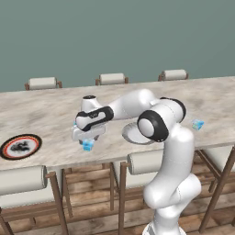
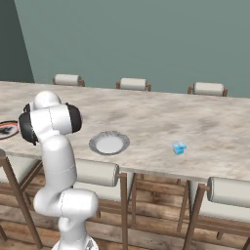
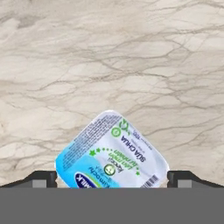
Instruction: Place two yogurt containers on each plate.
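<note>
While I'm hanging over the counter (image 1: 46, 110) near its front edge, here's how I'm reading it:

gripper: my gripper (image 1: 87, 139) is sitting spread wide and gripping nothing, pointing down right above a light blue yogurt cup (image 1: 87, 145); in the hand view both fingertips (image 3: 43, 178) are flanking the cup (image 3: 111, 153) with daylight on each side.

cup angle: it's lying turned corner-on to my jaws, so if I'm closing like this I'm probably catching corners, and it could be twisting or squirting out.

edge risk: the cup is sitting close to the front edge with chairs (image 1: 23, 179) below, so a bad nudge is likely sending it off.

grey plate: the pale ridged plate (image 2: 109, 143) is sitting just beside my elbow, so I could be clipping it while swinging.

patterned plate: the black-and-red one (image 1: 20, 146) is lying well off to my left, nothing on it that I'm seeing.

other cup: a second light blue cup (image 2: 179, 148) is waiting well apart on my right, a long reach.

count: neither plate is looking loaded, so basically everything's still pending.
</note>
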Robot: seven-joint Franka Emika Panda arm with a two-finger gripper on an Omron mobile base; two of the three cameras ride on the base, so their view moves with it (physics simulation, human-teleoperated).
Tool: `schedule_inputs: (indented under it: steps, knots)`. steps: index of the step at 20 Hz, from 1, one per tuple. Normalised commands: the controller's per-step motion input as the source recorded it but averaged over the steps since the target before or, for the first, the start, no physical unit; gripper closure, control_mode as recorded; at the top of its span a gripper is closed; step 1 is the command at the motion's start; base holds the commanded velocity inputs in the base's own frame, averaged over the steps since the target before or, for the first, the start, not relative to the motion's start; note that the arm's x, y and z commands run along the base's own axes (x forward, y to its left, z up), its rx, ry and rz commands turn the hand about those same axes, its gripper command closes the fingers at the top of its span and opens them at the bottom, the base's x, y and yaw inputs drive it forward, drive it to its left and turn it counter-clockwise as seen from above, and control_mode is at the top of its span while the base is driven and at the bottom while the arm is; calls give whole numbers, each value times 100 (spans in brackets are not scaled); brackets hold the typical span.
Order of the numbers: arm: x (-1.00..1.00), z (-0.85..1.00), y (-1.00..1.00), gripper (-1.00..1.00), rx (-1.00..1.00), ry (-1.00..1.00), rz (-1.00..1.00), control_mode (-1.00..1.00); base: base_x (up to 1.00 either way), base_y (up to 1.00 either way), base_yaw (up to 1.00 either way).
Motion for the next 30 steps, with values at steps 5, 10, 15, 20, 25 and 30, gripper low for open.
schedule_inputs:
  steps: [5, 10, 15, 20, 25, 30]
  knots:
    - [10, -4, 0, -100, 0, 0, 0, -100, 0, 0, 0]
    - [0, -12, 0, -100, 0, 0, 0, -100, 0, 0, 0]
    - [-1, -16, 0, -100, 0, 0, 0, -100, 0, 0, 0]
    - [0, -7, 0, -100, 0, 0, 0, -100, 0, 0, 0]
    - [-18, 0, 0, -100, 0, -3, 0, -100, 0, 0, 0]
    - [-17, 0, 0, -100, 0, -7, 0, -100, 0, 0, 0]
